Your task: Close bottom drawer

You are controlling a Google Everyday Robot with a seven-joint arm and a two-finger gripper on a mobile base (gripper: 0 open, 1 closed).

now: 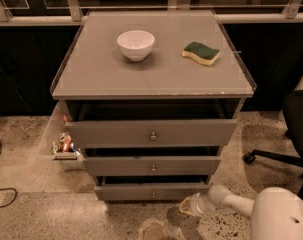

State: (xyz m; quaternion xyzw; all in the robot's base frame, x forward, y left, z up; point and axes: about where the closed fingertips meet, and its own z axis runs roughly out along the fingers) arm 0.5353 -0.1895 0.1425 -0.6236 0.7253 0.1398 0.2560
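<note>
The bottom drawer (152, 191) is the lowest grey front of three on the cabinet, with a small round metal knob (153, 195) at its centre. It stands out only slightly, with a thin dark gap above it. My gripper (188, 206) is low near the floor, at the drawer front's right end, on the end of my white arm (231, 201) that comes in from the lower right.
The top drawer (151, 132) and middle drawer (152, 165) stand a little open. A white bowl (135, 44) and a green sponge (201, 52) lie on the cabinet top. A box of small items (66, 144) sits left of the cabinet. An office chair base (276, 156) is at right.
</note>
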